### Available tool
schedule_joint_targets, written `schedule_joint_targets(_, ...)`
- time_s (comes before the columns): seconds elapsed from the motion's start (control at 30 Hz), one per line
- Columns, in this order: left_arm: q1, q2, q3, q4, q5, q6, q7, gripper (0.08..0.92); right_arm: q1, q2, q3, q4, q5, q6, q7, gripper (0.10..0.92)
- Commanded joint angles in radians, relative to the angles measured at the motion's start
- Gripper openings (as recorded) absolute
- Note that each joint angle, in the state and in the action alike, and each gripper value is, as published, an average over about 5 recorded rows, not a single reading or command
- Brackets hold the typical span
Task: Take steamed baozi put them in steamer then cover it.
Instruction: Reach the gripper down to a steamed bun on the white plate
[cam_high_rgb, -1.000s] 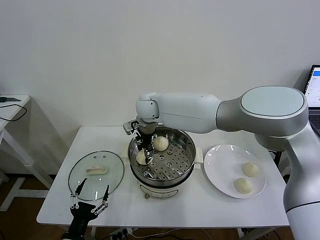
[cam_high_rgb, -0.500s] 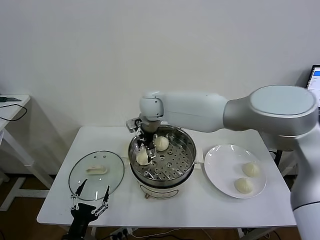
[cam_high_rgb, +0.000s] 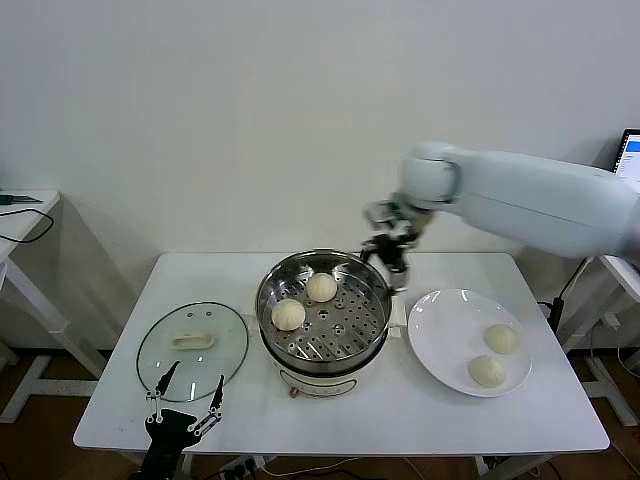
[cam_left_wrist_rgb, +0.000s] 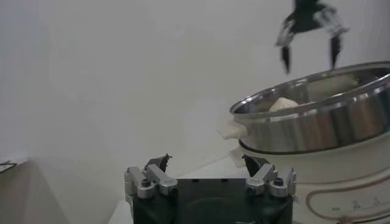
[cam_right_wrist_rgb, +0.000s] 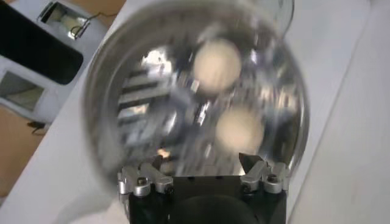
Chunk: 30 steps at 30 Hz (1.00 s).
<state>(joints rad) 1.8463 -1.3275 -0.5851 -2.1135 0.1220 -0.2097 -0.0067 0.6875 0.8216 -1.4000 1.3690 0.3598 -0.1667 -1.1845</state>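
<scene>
The steel steamer (cam_high_rgb: 375, 292) stands mid-table with two baozi on its perforated tray, one at the back (cam_high_rgb: 321, 287) and one at the left (cam_high_rgb: 288, 314). Two more baozi (cam_high_rgb: 501, 339) (cam_high_rgb: 487, 371) lie on the white plate (cam_high_rgb: 445, 325). The glass cover (cam_high_rgb: 160, 350) lies flat on the table left of the steamer. My right gripper (cam_high_rgb: 386, 254) is open and empty, above the steamer's back right rim; its wrist view looks down on both baozi (cam_right_wrist_rgb: 214, 63) (cam_right_wrist_rgb: 240, 129). My left gripper (cam_high_rgb: 183, 403) is open and empty at the table's front left edge, by the cover.
A laptop screen (cam_high_rgb: 627, 170) shows at the far right edge. A small side table (cam_high_rgb: 20, 215) stands at the far left. The white wall is close behind the table.
My right gripper let go of a baozi at the left side of the tray, rose out of the steamer and swung right to its back right rim. The left arm stayed still.
</scene>
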Motion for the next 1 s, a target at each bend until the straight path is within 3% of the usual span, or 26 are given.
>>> schedule_joint_targets(0.03, 0.003, -0.001, 0.002, -0.002, 0.005, -0.001, -0.001, 0.823, -0.123, -0.313, 0.029, 0.020, -0.152, 0.087, -0.053, 0.823)
schedule_joint_targets(0.53, 0.004, -0.003, -0.006, 0.020, 0.004, -0.001, -0.001, 0.823, -0.571, -0.276, 0.312, -0.137, -0.327, 0.100, -0.006, 0.823)
schedule_joint_targets(1.0, 0.002, -0.004, -0.015, 0.028, -0.001, 0.003, -0.004, 0.823, -0.643, -0.198, 0.378, -0.231, -0.361, 0.098, -0.006, 0.823)
